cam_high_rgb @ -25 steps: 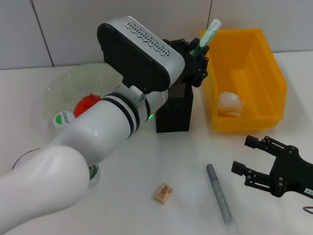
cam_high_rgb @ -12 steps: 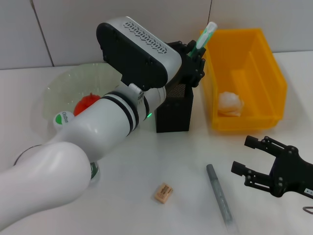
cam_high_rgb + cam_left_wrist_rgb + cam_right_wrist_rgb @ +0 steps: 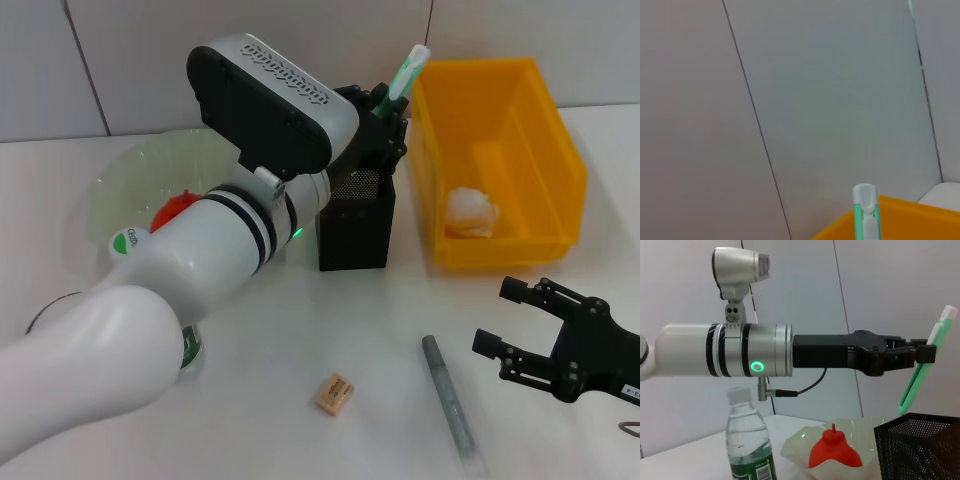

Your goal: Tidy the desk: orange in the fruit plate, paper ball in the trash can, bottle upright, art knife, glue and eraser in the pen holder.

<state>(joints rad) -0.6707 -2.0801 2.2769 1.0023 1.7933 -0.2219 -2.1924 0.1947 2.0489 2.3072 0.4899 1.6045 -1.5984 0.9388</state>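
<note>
Green art knife (image 3: 404, 72) pinched aslant in left pincer (image 3: 385, 112) over black mesh pen holder (image 3: 357, 228). Best lowered tip-first inside rim before letting go. Right pincer (image 3: 508, 318) spread, idle over table (image 3: 300, 330).

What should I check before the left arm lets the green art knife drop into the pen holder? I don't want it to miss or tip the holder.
1. Left gripper shut on the art knife: ok.
2. Knife's lower tip above the pen holder opening: ok in the right wrist view, just over the rim.
3. Knife upright: not ok, it is tilted.
4. Pen holder standing upright on the table: ok.
5. Right gripper out of the way: ok, it is open, low over the table near the grey glue stick.
6. Eraser not yet stowed: it lies on the table.
</note>
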